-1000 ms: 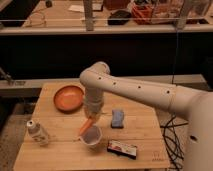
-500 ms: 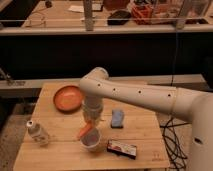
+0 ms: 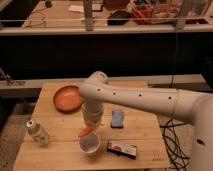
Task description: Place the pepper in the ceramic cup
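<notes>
The pepper (image 3: 86, 131) is a slim orange piece held at a tilt at the tip of my gripper (image 3: 91, 125). It hangs just above the far left rim of the ceramic cup (image 3: 90, 144). The cup is small, round and white, and it stands upright near the front edge of the wooden table (image 3: 60, 150). The gripper points down from the white arm (image 3: 145, 100) and is shut on the pepper, right over the cup's back edge.
A round orange bowl (image 3: 68, 97) sits at the back left. A clear bottle with a white cap (image 3: 37, 132) stands at the left. A blue sponge (image 3: 117, 119) lies right of the gripper. A dark packet (image 3: 122, 148) lies right of the cup.
The gripper with the pepper has shifted slightly down and toward the front, closer over the cup. More of the cup's opening now shows below the gripper.
</notes>
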Controlling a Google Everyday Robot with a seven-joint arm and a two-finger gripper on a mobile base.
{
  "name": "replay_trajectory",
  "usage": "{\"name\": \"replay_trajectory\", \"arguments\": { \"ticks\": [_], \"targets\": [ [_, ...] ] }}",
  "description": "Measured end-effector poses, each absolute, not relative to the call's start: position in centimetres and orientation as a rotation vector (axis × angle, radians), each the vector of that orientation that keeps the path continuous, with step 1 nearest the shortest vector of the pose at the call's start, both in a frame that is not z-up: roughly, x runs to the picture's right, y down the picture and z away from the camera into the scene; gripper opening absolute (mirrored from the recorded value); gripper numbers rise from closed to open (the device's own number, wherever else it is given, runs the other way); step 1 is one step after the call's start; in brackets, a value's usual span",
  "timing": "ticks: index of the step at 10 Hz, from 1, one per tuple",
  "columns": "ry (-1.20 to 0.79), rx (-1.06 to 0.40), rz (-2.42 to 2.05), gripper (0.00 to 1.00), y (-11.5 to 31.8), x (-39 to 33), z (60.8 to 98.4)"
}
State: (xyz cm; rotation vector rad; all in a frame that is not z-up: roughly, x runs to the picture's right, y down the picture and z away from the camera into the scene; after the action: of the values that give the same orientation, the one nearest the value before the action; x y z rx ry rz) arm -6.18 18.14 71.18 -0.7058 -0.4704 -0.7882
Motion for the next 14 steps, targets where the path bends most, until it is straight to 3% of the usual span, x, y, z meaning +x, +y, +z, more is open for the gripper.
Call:
{"name": "replay_trajectory", "arguments": {
  "ticks": [8,14],
  "targets": [
    [-0.400,-0.662,-0.888,0.00,14.3,-7.7,69.8],
    [-0.552,-0.681,-0.938,0.00,16.4,-8.5,65.3]
  ]
}}
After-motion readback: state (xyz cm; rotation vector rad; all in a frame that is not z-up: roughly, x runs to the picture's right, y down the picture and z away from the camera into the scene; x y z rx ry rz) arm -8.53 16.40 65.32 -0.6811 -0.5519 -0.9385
